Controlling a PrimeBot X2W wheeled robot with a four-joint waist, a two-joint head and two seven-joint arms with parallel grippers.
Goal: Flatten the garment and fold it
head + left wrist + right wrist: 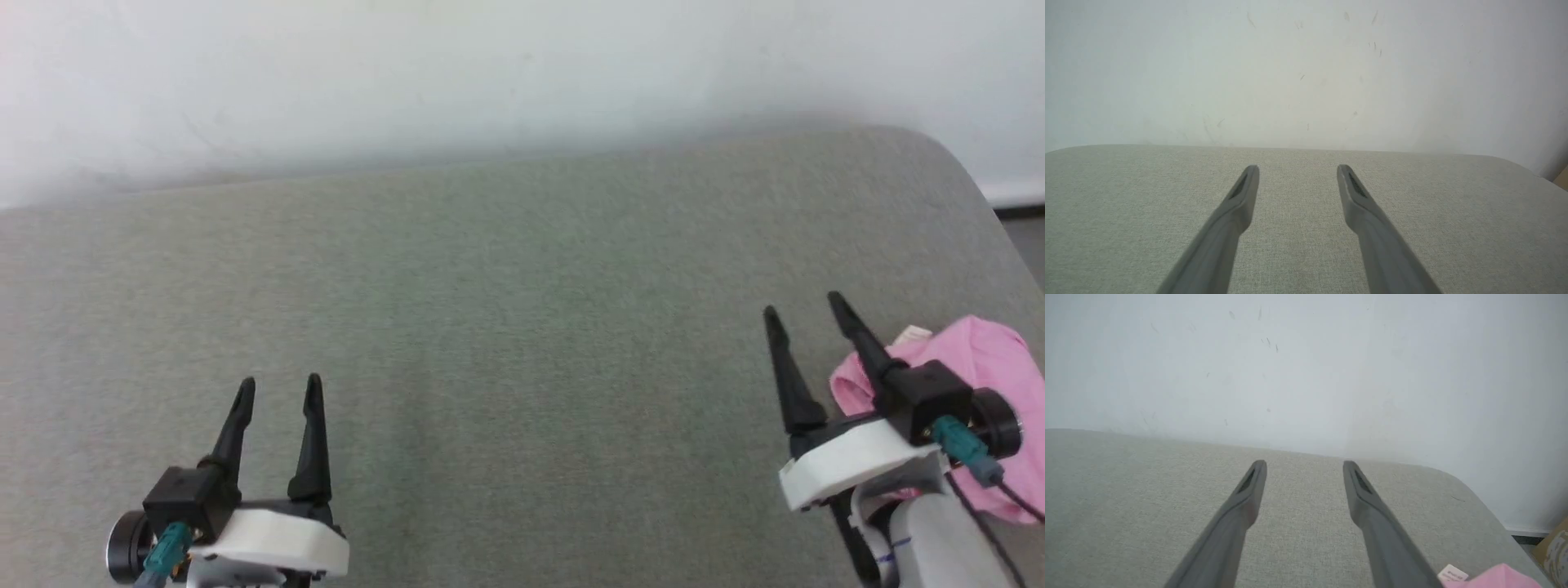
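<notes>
The left gripper (281,378) is seen with its two dark fingers spread wide above the grey padded surface (522,327), with nothing held between them. The right gripper (802,303) is likewise spread wide and empty, its tips over bare surface. The garment (984,355) (a crumpled pink heap) is bunched near the surface's right edge, just beside and partly under the right gripper's wrist, with its white label (913,333) showing at the far side. Much of the heap is hidden by the wrist housing and cut off by the frame. Whether the housing touches it cannot be told.
</notes>
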